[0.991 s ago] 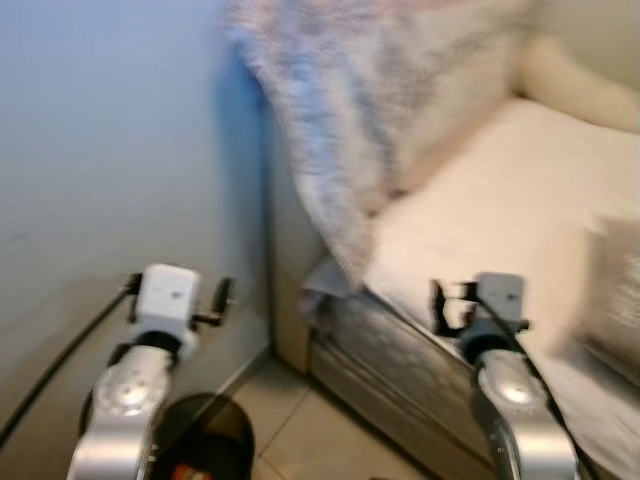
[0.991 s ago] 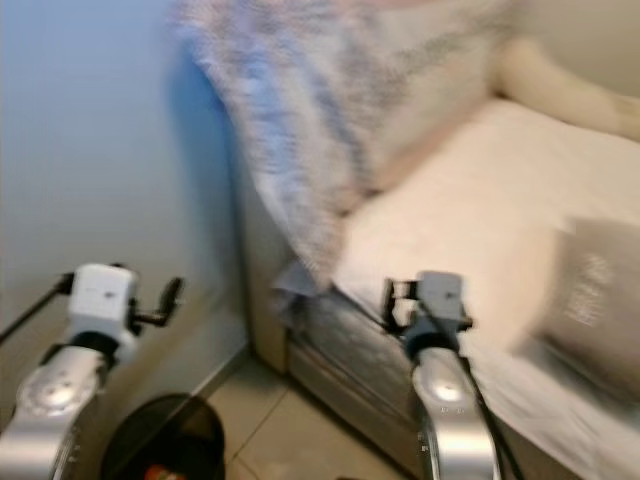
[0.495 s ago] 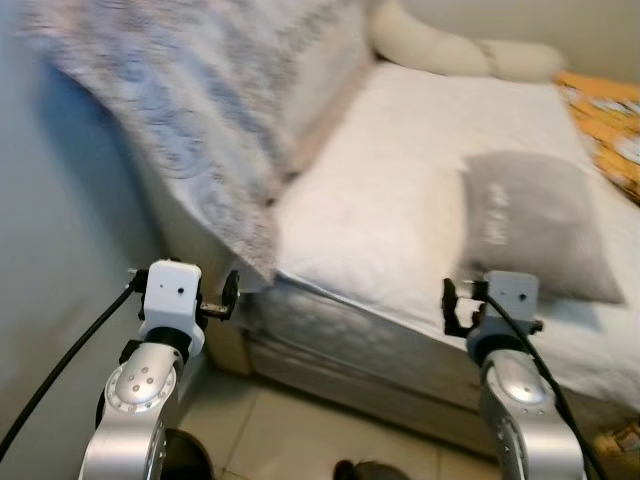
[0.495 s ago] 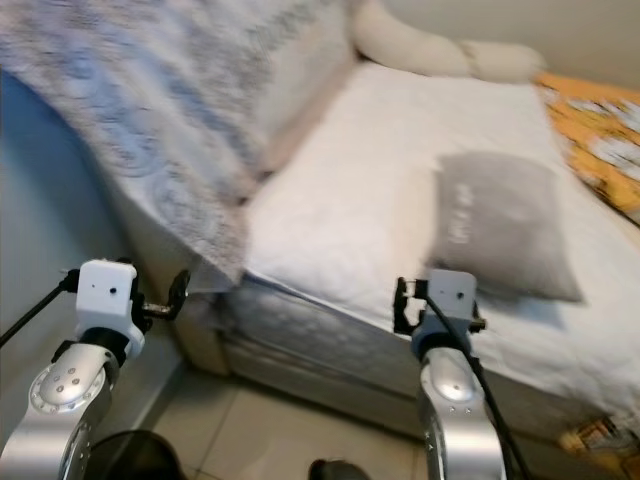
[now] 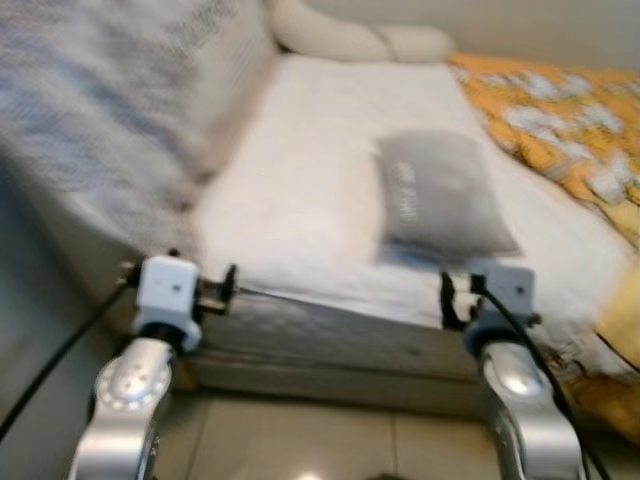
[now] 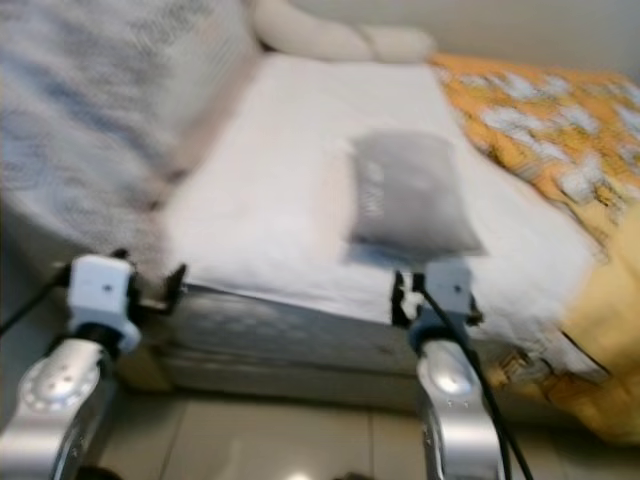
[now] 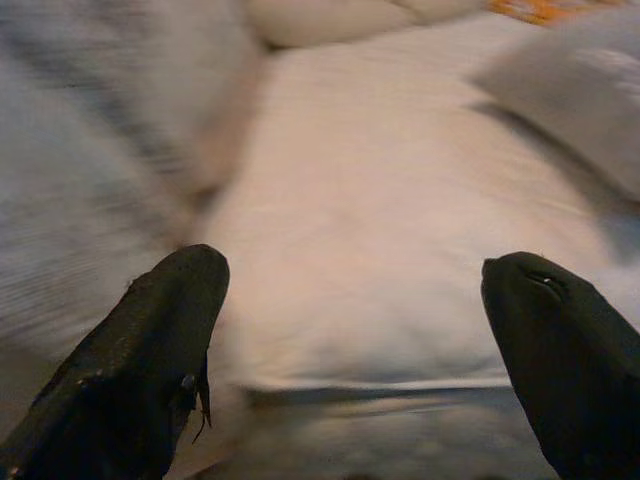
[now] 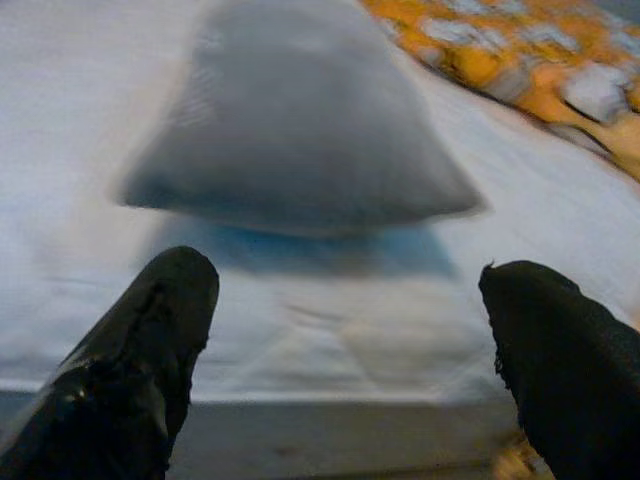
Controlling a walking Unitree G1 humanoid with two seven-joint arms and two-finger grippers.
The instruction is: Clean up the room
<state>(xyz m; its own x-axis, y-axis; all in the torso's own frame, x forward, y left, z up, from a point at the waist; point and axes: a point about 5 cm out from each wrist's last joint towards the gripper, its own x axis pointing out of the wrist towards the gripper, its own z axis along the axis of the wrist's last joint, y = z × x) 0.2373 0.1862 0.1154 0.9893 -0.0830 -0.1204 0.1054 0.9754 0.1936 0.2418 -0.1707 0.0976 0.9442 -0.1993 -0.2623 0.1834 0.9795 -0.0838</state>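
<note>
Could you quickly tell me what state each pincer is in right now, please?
Left pincer: open, holding nothing, facing the white mattress.
Right pincer: open, holding nothing, facing the grey pillow.

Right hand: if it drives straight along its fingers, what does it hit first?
Probably the grey pillow, which lies dead ahead of the open right hand on the white mattress. Blurred frame; a low path might graze the mattress edge first.
</note>
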